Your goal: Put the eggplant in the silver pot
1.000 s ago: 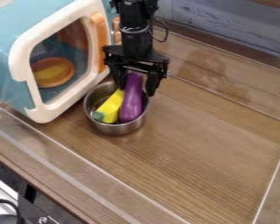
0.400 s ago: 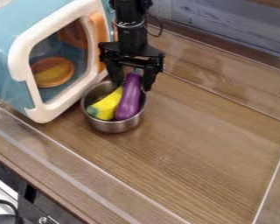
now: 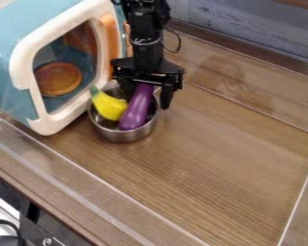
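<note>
since the earlier frames the yellow-green toy (image 3: pixel 109 105) has shifted inside the silver pot (image 3: pixel 123 133), from low against the front-left wall to higher up at the pot's left rim, close to the toy microwave (image 3: pixel 41 60); the eggplant (image 3: pixel 139 107) has stayed leaning in the pot and the gripper (image 3: pixel 147 88) sits a touch lower over it. the gripper hangs from the black arm that comes down from the top centre of the frame, pointing straight down, its two dark fingers (image 3: pixel 122 81) spread wide apart, one on each side of the eggplant's upper end. whether either finger actually touches the eggplant cannot be told at this size, but the fingers are not pressed together on it. the eggplant is glossy purple, tilted, its lower end down in the pot and its upper end rising above the rim between the fingers. it lies just right of the yellow-green toy, the two touching or nearly so. the silver pot stands on the wooden table (image 3: pixel 234 144), a little left of the frame's centre, just beside the front corner of the toy microwave. the microwave fills the upper left of the frame, teal and cream, with an orange bowl (image 3: pixel 57 80) showing through its door window. the right and lower parts of the table are plain wood grain with a pale raised edge running along the lower left.
</note>
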You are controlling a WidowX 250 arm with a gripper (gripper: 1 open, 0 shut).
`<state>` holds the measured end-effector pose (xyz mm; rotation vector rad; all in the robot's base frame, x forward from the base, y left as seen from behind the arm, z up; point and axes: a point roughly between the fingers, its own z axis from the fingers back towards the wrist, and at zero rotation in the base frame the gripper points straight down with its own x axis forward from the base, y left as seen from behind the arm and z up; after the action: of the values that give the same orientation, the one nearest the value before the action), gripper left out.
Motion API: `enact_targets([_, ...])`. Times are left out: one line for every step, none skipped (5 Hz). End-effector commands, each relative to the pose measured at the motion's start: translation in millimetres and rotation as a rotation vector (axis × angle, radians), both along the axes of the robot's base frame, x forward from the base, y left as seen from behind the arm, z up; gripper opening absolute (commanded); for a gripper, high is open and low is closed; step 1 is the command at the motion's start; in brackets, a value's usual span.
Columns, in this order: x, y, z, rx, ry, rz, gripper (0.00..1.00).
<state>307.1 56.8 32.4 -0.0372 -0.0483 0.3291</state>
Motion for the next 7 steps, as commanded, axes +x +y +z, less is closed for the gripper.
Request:
enact_targets([0.6,1.2,18.4,-0.005,-0.018,0.03,1.0])
enact_targets([-0.6,4.3,31.8,-0.013,-0.016,0.057,1.0])
enact_targets([2.6,7.6,26.1,-0.016,-0.019,0.091,1.0])
enact_targets([5.3,11.0,18.7,-0.019,-0.018,0.124,1.0])
enact_targets([2.9,6.2,28.3,-0.022,-0.017,0.168,1.0])
enact_targets([4.9,10.6,28.4,-0.026,-0.015,0.151,1.0])
enact_targets([6.8,15.0,28.4,-0.029,-0.015,0.132,1.0])
